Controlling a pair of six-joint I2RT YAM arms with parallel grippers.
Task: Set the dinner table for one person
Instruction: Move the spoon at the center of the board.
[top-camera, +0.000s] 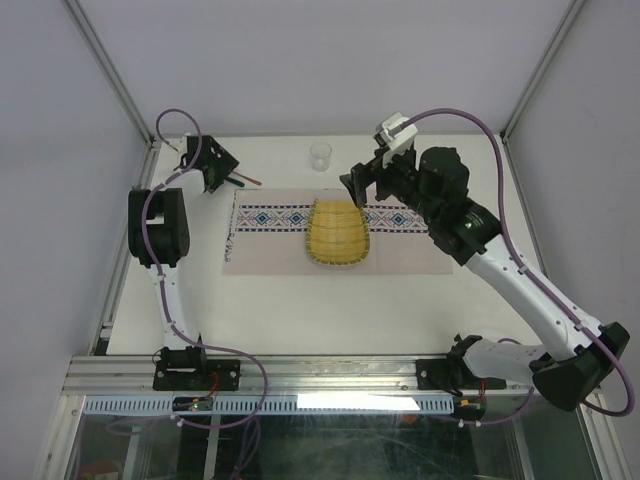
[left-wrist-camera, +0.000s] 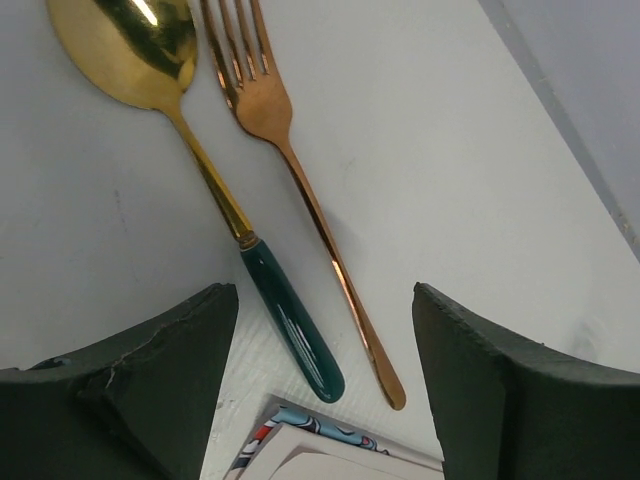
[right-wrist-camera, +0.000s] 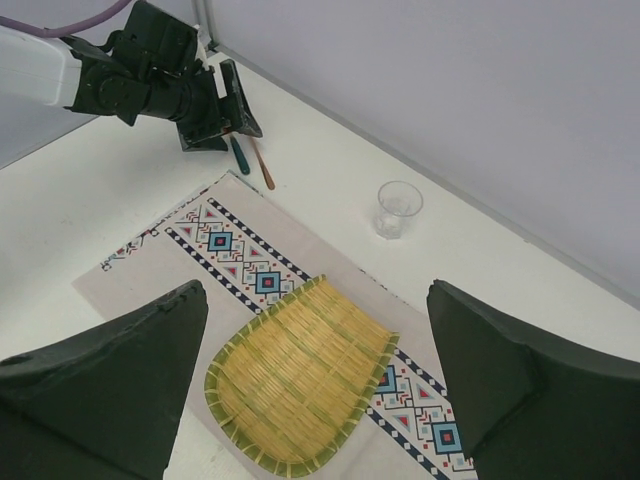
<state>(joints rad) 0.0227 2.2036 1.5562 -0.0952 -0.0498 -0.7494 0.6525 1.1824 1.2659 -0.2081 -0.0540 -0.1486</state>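
The white dinner table (top-camera: 300, 310) carries a pale placemat (top-camera: 400, 250) with a patterned band, and a yellow woven bamboo tray (top-camera: 338, 232) sits on its middle. A gold spoon with a dark green handle (left-wrist-camera: 290, 320) and a copper fork (left-wrist-camera: 290, 150) lie side by side on the table just off the placemat's far left corner (left-wrist-camera: 330, 450). My left gripper (left-wrist-camera: 322, 300) hangs open right above their handle ends, holding nothing. My right gripper (right-wrist-camera: 315, 300) is open and empty above the tray (right-wrist-camera: 300, 385), toward its far right side.
A clear drinking glass (top-camera: 320, 155) stands on the table behind the placemat, also in the right wrist view (right-wrist-camera: 400, 208). White walls close in the far and side edges. A metal rail (top-camera: 330, 372) runs along the near edge by the arm bases.
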